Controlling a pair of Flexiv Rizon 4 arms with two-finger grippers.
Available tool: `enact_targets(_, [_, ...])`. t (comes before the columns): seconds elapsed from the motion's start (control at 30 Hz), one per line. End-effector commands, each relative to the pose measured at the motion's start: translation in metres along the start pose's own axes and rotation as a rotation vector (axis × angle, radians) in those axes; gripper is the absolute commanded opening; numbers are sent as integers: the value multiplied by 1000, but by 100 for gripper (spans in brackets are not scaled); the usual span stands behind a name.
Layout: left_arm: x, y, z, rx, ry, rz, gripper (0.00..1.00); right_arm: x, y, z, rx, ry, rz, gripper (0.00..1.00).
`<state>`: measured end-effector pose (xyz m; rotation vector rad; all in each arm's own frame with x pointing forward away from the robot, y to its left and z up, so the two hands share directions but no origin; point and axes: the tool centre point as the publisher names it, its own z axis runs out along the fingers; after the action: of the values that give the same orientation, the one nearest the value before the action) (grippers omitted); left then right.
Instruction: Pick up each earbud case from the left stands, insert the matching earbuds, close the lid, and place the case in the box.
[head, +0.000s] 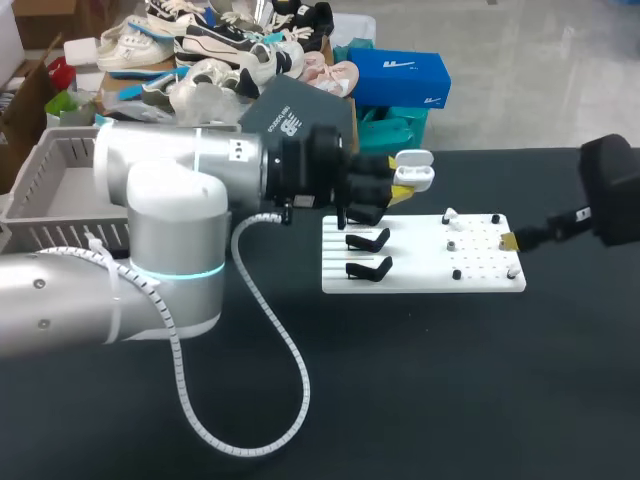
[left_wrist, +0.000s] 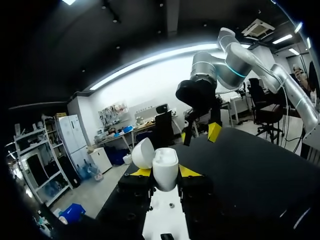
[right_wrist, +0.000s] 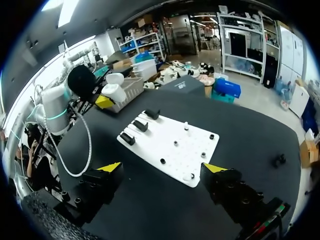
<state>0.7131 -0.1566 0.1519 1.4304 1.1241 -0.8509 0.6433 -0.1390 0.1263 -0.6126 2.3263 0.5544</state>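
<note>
Here the left gripper (left_wrist: 165, 172) is shut tight on a white earbud case (left_wrist: 165, 165). Its two yellow fingertips (left_wrist: 141, 172) press the case from both sides. The case stands upright between them, and its round lid (left_wrist: 143, 152) is flipped open to one side. In the head view the case (head: 414, 170) is up in the air just beyond the middle of the white board's far edge.

The white board lies flat near the middle of the black table (head: 450, 400). Three black stands (right_wrist: 141, 125) sit in a row by the board's left edge. Small white earbuds (head: 450, 214) and little black bits (head: 457, 273) stand on the right half of the board.

The right gripper (right_wrist: 162, 169) is wide open and holds nothing. Its fingers are far apart, and the board lies ahead of them. In the head view one yellow tip (head: 508, 240) is just beside the board's right edge. I cannot tell if it touches the board.

A grey box (head: 60, 190) sits at the far left corner of the table, well apart from the board. A white cable (head: 290, 370) hangs from the left arm and loops over the near part of the table.
</note>
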Motion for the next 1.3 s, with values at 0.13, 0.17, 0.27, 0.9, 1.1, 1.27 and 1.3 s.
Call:
enact_targets(0.13, [14, -5, 3, 11, -28, -1, 0, 7, 4, -4, 101, 17, 20, 100])
enact_targets(0.17, [16, -6, 3, 9, -33, -9, 0, 7, 4, -4, 102, 21, 22, 100])
enact_targets(0.27, [20, -7, 2, 2, -48, -31, 0, 7, 4, -4, 107, 26, 27, 100])
enact_targets(0.9, [29, -2, -5, 14, -38, -88, 0, 14, 3, -2, 121, 41, 29, 100])
enact_targets(1.1, [29, -2, -5, 14, -38, -88, 0, 23, -2, -3, 167, 64, -4, 100])
enact_targets(1.27, [29, -2, -5, 14, -38, -88, 0, 26, -5, -1, 284, 122, -37, 100])
enact_targets(1.3, [29, -2, -5, 14, -38, -88, 0, 27, -6, 1, 311, 132, -38, 100])
